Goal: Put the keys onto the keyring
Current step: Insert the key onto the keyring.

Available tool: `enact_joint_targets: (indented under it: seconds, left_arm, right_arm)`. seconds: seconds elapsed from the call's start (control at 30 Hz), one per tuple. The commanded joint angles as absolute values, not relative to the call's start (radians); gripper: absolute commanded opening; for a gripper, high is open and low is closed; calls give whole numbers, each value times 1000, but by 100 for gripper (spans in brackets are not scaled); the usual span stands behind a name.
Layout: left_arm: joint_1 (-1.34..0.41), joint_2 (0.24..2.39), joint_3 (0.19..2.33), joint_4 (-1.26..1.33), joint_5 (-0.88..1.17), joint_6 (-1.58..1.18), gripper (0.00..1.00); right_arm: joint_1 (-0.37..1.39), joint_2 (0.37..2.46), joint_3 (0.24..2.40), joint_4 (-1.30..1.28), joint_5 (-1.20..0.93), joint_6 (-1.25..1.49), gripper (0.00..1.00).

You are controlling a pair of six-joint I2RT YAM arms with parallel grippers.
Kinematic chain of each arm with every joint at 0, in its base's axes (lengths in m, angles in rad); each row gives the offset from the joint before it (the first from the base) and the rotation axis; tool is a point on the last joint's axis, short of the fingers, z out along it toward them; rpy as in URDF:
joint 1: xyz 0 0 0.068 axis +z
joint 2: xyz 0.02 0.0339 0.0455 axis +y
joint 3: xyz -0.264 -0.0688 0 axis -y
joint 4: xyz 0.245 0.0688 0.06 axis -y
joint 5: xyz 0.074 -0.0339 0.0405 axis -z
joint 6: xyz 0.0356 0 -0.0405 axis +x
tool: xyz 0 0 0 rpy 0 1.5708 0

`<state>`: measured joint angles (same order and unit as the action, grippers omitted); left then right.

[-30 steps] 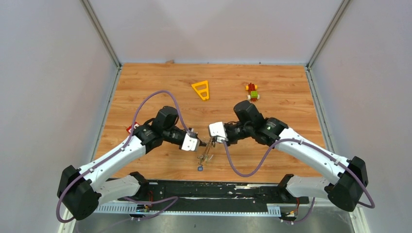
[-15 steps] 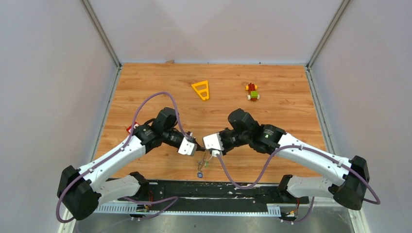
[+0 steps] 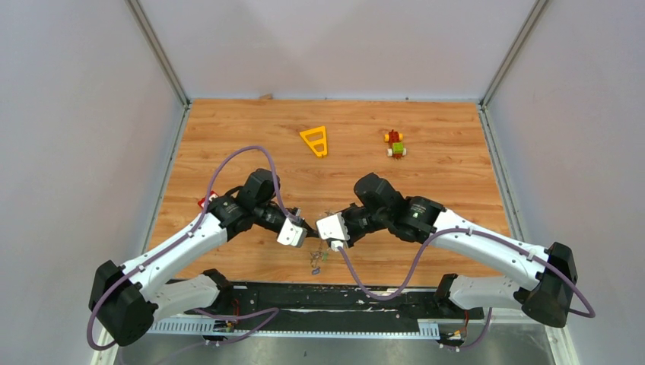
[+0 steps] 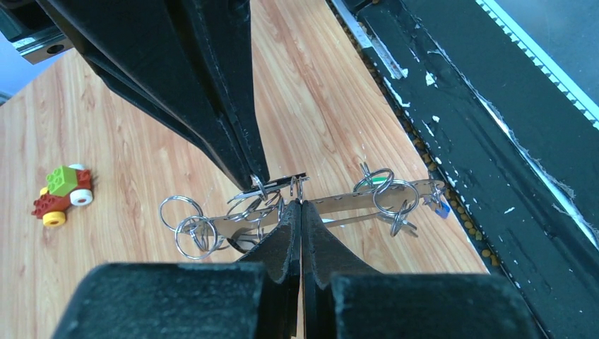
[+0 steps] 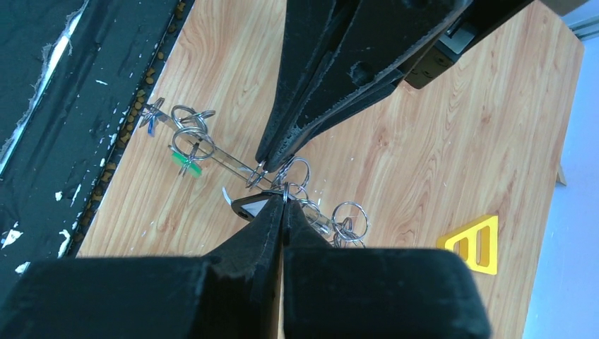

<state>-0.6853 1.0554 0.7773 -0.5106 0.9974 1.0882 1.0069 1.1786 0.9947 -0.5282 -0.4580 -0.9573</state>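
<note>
Silver keyring (image 4: 346,200), strung with keys (image 5: 185,159), is pinched by the left hand (image 4: 300,206) and one key beside it by the right hand (image 5: 283,201), so all could be dropped if either pinch slips.

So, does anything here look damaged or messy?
Only the black strip at the near edge: its surface is scuffed and flecked white, and brown crumbs lie along its seam. Nothing else stands out.

Right gripper (image 5: 284,205): is moving left and toward the near edge, closing in on the left one.
Left gripper (image 4: 300,205): is shifting slightly toward the near edge.
Keyring (image 4: 353,200): is travelling along between both grippers.
Keys (image 5: 185,159): are shifting with it.
</note>
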Motion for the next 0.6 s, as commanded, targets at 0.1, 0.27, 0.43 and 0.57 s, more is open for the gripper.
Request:
enact_joint_targets:
  seconds: [0.1, 0.27, 0.43, 0.57]
  left_arm:
    - [-687, 1024, 807, -481, 1025, 1098, 0]
    - [-687, 1032, 804, -475, 1028, 1093, 0]
    - [-687, 1030, 801, -468, 1029, 1088, 0]
    - [-687, 1030, 801, -464, 1026, 1084, 0]
  right_arm:
    - [1022, 1184, 1002, -529, -480, -977, 0]
    - [1032, 1194, 1004, -522, -468, -965, 0]
    - [1040, 1205, 1006, -517, -464, -957, 0]
    - [1040, 1201, 1004, -519, -469, -959, 0]
